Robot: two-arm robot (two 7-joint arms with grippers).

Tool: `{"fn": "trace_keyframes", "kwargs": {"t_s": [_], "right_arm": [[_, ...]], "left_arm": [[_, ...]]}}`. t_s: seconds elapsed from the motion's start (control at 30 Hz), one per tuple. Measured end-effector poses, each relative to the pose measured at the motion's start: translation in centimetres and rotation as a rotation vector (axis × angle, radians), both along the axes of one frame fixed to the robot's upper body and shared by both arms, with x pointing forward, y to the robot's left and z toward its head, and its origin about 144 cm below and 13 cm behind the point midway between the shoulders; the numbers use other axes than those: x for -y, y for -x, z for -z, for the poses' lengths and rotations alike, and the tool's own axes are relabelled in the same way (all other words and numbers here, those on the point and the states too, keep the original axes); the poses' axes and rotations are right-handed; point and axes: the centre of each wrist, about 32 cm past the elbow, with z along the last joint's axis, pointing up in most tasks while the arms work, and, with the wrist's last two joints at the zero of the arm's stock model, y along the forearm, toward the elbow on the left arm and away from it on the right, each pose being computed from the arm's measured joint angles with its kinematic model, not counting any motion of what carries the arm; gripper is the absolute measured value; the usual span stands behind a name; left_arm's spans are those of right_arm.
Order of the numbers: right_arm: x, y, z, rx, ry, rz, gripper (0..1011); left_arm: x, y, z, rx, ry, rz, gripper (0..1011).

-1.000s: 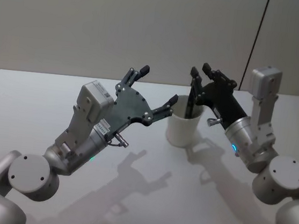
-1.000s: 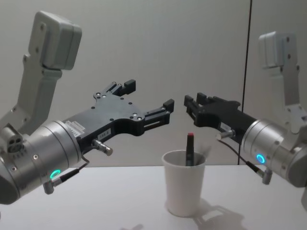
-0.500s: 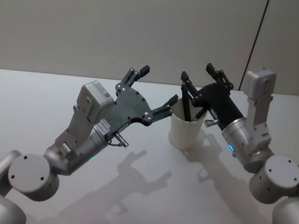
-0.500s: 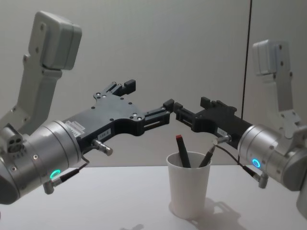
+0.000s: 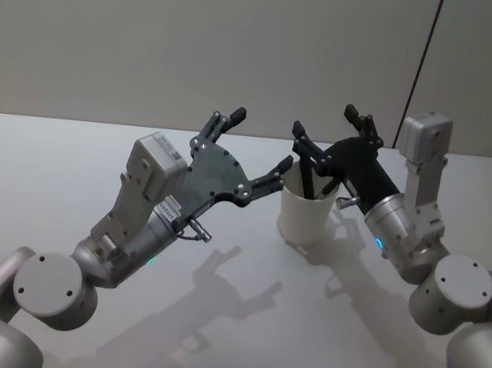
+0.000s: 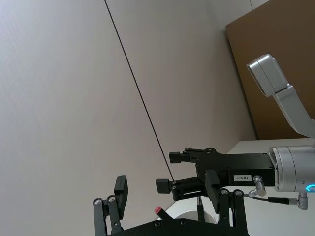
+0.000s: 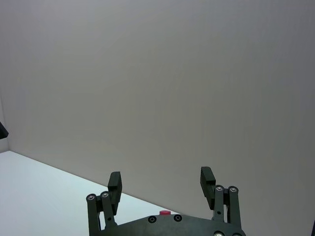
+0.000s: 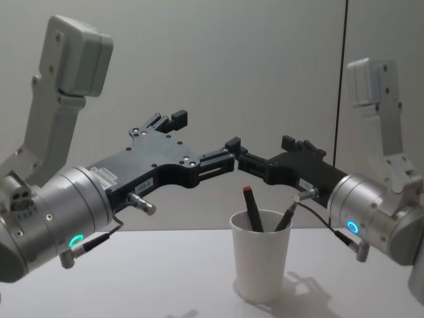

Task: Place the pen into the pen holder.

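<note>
Pen point(image 8: 251, 208), dark-bodied with a red end, stands inside the pen holder point(image 8: 261, 264), leaning toward the robot's left against the rim. A second dark pen point(image 8: 286, 217) leans the other way in the same cup. The white paper cup sits on the desk point(image 5: 53, 162), toward its far edge and a little right of centre as the head view has it.

The right gripper point(image 8: 265, 154) hangs just above the cup's mouth, its fingers spread apart and closed on nothing; in the right wrist view both fingers point(image 7: 114, 187) stand wide with bare wall between them. The left gripper point(image 8: 202, 136) hovers at about the same height, just to the left of the cup, its fingers also apart and empty. In the chest view the tip of its lower finger appears almost to meet the right gripper's, though I cannot tell whether they touch.

Judging from this, the placing step looks done: the pen is in the holder and free of both hands. What remains is the withdrawal. The right arm would need to lift up and back, clear of the two pen ends that poke above the rim, and steer away from the left gripper close by. A sideways sweep at this height could catch a pen and tip the light cup.
</note>
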Motion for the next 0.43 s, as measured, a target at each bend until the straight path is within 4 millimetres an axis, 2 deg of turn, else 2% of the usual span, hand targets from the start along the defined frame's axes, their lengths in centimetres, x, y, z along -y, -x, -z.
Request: {"fn": "trace_keyframes", "kwargs": {"t_s": [0.43], "right_arm": [[-0.03,-0.03,0.06,-0.001,0.000,0.000,1001]], "left_arm": [[0.00,0.00,0.00,0.000,0.000,0.000,1004]]}}
